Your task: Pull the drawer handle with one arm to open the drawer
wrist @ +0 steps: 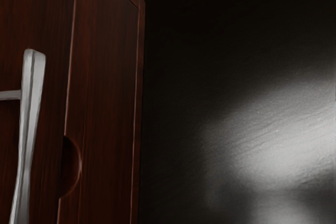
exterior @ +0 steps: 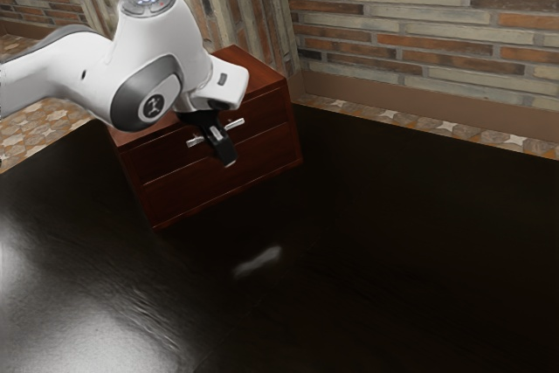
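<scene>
Cabinet (exterior: pixel 258 72) of dark red wood stands in the upper left of the exterior frame, on a glossy black table (exterior: pixel 393 251) with a brick wall (exterior: pixel 419 24) behind it. It has two drawer fronts, one above the other. The upper drawer (exterior: pixel 266 109) carries a silver bar handle (exterior: pixel 236 121) across its face, and this front looks flush with the lower drawer (exterior: pixel 227 172). The white arm (exterior: pixel 148 67) enters from the left edge of the frame and bends down over the cabinet. Its black gripper (exterior: pixel 220 144) sits right at the middle of the handle, hiding that part of the bar. I cannot tell whether the gripper is clenched on the bar or released. In the wrist view the handle (wrist: pixel 29 129) runs close along the wooden front, with the dark table (wrist: pixel 236 129) beyond the cabinet's edge.
</scene>
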{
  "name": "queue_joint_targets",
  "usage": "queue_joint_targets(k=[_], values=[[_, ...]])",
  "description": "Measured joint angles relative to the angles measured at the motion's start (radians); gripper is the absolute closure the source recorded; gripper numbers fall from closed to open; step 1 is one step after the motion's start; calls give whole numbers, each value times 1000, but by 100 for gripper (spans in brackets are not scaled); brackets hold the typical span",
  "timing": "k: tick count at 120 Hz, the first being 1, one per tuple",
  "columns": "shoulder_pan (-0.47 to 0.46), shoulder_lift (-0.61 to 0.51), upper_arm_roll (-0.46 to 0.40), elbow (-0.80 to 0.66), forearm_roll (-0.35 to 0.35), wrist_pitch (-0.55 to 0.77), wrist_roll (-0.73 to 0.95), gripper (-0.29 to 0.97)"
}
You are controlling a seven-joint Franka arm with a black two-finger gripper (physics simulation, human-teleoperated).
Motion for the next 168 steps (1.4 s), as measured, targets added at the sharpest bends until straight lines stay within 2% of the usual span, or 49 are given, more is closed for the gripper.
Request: queue_joint_targets(k=[17,30,41,136,168], values=[[-9,33,15,26,16,-1,-3,0],[-173,70,205,72,22,-3,-4,0],[-218,85,255,92,24,-4,-5,0],[-246,108,269,142,24,-17,-6,0],[-244,157,269,189,26,-27,-6,0]])
